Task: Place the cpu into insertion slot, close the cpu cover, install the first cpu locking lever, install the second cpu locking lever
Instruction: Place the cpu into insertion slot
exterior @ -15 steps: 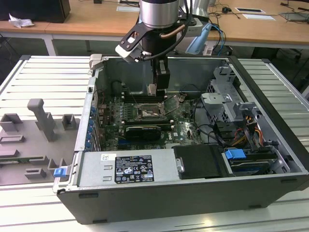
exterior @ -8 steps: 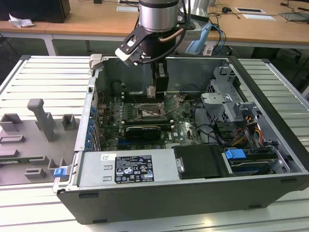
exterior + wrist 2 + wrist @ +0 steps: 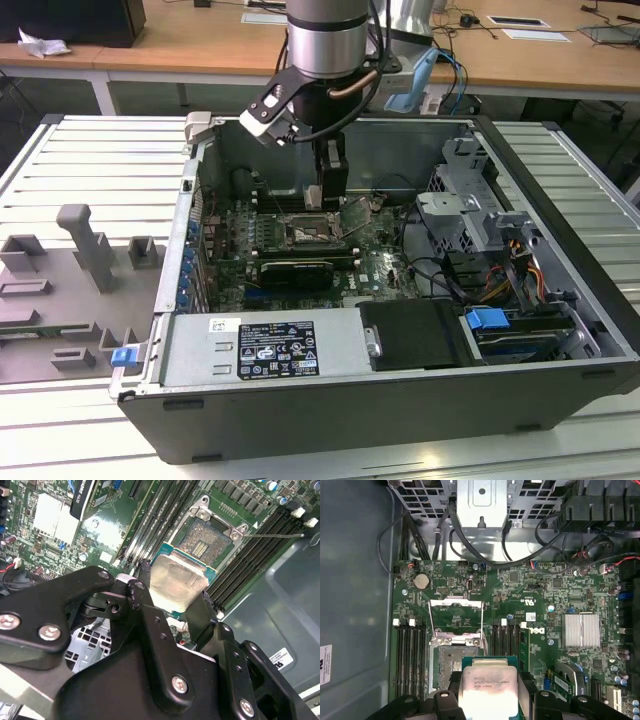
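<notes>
We see an open computer case (image 3: 330,420) lying on a slatted metal counter (image 3: 100,150). Inside the case sit a labelled power supply (image 3: 270,350), a black graphics card (image 3: 295,272), a ribbed silver heatsink (image 3: 580,630) and a coin battery (image 3: 422,581). Grey blocks (image 3: 85,245) stand outside the case, on the exterior view's left.

cpu (image 3: 177,582) in gripper (image 3: 172,596), above insertion slot (image 3: 206,539)

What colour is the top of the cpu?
Pale silvery-beige metal; the cpu shows best in the first wrist view.
</notes>
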Action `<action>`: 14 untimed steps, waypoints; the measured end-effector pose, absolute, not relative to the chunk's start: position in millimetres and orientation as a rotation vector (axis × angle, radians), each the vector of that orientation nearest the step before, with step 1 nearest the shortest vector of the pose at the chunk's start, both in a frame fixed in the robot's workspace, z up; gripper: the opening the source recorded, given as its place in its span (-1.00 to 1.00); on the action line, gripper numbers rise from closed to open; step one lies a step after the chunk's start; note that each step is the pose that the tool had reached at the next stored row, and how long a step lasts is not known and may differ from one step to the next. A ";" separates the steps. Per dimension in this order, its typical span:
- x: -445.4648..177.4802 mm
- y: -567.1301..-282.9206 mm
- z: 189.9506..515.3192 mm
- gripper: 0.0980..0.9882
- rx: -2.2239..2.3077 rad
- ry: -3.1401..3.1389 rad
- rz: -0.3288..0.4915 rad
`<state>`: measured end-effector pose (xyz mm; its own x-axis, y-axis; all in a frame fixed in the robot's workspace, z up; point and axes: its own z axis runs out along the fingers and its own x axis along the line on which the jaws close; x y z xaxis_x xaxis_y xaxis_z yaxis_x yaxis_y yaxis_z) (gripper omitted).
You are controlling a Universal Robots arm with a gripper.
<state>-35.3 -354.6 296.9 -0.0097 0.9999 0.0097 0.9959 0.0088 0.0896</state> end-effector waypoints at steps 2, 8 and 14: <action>-35.4 -354.6 295.7 -0.03 2.170 2.190 0.109; -35.3 -354.6 292.8 -0.03 2.170 2.190 0.109; -35.3 -351.9 289.0 -0.03 2.170 2.190 0.109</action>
<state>-35.3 -351.9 289.0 -0.0096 0.9999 0.0095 0.9959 0.0087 0.0896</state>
